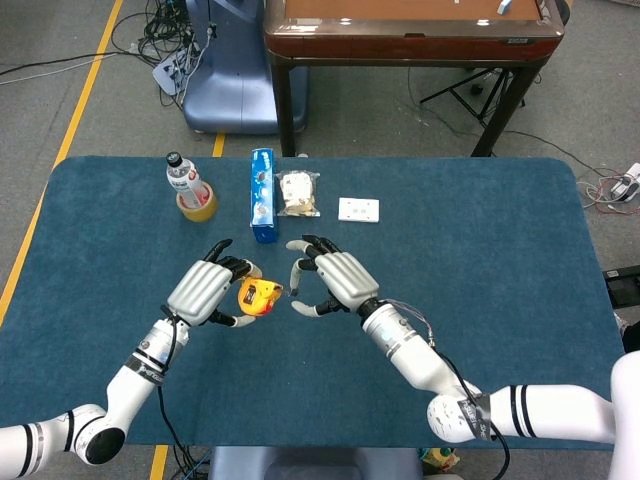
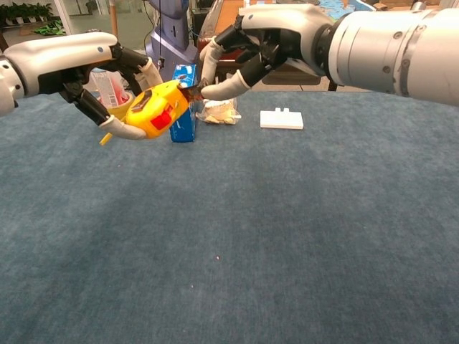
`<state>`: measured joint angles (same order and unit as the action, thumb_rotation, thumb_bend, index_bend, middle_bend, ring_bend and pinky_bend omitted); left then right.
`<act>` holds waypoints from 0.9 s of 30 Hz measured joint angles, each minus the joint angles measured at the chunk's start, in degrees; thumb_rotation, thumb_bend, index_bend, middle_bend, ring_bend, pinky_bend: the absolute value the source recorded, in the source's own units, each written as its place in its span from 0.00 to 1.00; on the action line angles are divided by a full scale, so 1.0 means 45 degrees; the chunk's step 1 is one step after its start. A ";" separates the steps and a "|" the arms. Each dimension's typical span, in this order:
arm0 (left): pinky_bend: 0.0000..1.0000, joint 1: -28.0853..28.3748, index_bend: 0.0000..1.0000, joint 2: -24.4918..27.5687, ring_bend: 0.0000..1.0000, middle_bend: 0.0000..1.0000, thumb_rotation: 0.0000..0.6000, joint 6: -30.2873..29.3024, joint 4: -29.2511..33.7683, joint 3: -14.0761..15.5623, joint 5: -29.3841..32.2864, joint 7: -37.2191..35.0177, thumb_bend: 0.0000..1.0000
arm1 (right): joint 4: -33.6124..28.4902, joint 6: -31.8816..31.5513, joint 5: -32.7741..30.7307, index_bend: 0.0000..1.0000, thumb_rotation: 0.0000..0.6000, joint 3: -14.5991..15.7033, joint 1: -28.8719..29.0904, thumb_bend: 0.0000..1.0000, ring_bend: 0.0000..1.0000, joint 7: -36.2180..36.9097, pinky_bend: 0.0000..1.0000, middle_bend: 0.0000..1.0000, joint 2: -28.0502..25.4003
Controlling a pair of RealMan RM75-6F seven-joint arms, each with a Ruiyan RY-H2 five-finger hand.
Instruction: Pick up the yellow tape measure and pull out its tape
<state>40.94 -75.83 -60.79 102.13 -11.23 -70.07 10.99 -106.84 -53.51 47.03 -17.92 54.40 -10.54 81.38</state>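
Yellow tape measure (image 2: 154, 109) in the left hand's (image 1: 203, 292) grip — right hand's (image 1: 335, 281) fingertips pinching its tape tip.

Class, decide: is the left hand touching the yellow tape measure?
Touching. The chest view shows the left hand gripping the yellow tape measure, fingers wrapped above and below its case.

Yellow tape measure (image 2: 156, 110), red button; blue tablecloth (image 2: 287, 236).
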 measured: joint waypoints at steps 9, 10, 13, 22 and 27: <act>0.02 -0.0002 0.55 0.0025 0.31 0.54 1.00 0.0040 -0.0048 0.0030 -0.0034 -0.0025 0.15 | 0.0169 0.0012 -0.0085 0.58 1.00 0.0063 0.0032 0.39 0.00 0.0066 0.00 0.18 0.0086; 0.02 -0.0001 0.55 0.0023 0.31 0.54 1.00 0.0041 -0.0052 0.0026 -0.0038 -0.0038 0.15 | 0.0179 0.0002 -0.0096 0.58 1.00 0.0063 0.0036 0.39 0.00 0.0069 0.00 0.18 0.0097; 0.02 0.0007 0.55 0.0005 0.31 0.54 1.00 0.0049 -0.0075 0.0022 -0.0055 -0.0061 0.15 | 0.0220 -0.0017 -0.0115 0.59 1.00 0.0077 0.0050 0.40 0.00 0.0060 0.00 0.19 0.0131; 0.02 0.0013 0.55 -0.0036 0.31 0.54 1.00 0.0104 -0.0189 0.0059 -0.0086 -0.0120 0.15 | 0.0422 -0.0074 -0.0179 0.63 1.00 0.0096 0.0097 0.54 0.00 0.0041 0.00 0.21 0.0289; 0.02 0.0021 0.55 -0.0069 0.31 0.54 1.00 0.0131 -0.0274 0.0083 -0.0121 -0.0136 0.15 | 0.0515 -0.0077 -0.0195 0.65 1.00 0.0084 0.0103 0.58 0.00 0.0076 0.00 0.22 0.0336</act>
<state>41.03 -76.14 -60.20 100.89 -10.85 -70.62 10.38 -104.53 -53.86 46.15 -17.55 54.86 -10.19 82.90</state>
